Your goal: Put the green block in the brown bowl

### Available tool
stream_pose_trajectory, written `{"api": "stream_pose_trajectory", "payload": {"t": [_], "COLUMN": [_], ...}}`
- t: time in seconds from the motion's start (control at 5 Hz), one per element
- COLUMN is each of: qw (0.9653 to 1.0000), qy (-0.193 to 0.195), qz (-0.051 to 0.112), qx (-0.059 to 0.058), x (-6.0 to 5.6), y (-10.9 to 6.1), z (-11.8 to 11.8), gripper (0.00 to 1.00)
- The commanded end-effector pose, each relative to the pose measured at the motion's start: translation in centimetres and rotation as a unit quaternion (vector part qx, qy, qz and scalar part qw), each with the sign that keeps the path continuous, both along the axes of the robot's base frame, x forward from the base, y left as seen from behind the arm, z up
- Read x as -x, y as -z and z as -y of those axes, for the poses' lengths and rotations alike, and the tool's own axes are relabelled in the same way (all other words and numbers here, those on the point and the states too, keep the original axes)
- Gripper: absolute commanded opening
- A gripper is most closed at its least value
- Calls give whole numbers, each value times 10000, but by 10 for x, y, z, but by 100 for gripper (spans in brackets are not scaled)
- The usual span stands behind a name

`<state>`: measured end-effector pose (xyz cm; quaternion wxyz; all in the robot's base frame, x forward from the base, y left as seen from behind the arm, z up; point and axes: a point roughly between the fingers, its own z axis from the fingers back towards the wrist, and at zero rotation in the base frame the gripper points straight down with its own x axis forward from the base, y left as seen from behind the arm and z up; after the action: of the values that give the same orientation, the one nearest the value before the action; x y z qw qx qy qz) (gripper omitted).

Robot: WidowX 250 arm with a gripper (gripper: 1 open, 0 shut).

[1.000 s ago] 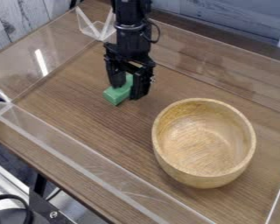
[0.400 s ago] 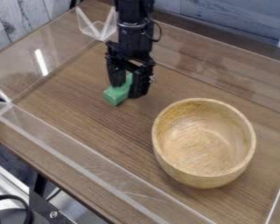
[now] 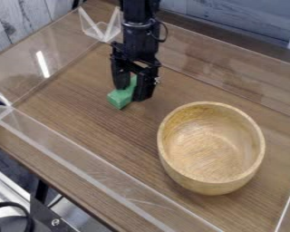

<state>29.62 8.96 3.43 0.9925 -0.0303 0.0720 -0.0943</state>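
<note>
Green block [image 3: 120, 96] lies flat on the wooden table [image 3: 87, 127], left of and a little farther back than the brown bowl [image 3: 212, 146], which sits empty and well apart from it. The black gripper [image 3: 133, 87] points straight down over the block with its jaws spread wide, one finger on each side of the middle; no squeeze on the block shows yet. The block looks small, rigid and light, probably smooth-sided, so a firm pinch across its narrow width near the middle should keep it from pivoting or slipping during the carry. Clear walls [image 3: 39, 62] fence the table on all sides.
</note>
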Motion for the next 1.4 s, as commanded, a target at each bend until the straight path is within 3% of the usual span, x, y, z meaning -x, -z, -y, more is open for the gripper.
{"api": "stream_pose_trajectory", "payload": {"t": [0.0, 0.2, 0.4, 0.6, 1.0, 1.2], "qw": [9999, 9998, 9997, 9995, 9994, 9976], "qy": [35, 115, 171, 228, -7, -206], "qz": [79, 178, 140, 137, 300, 508], "qx": [-94, -41, -87, -144, -198, -420], "x": [-1, -1, -2, -4, -7, -11], "y": [-2, -10, -5, -4, -49, -83], "z": [3, 3, 2, 3, 5, 14], "gripper": [100, 100, 0, 0, 0, 0]}}
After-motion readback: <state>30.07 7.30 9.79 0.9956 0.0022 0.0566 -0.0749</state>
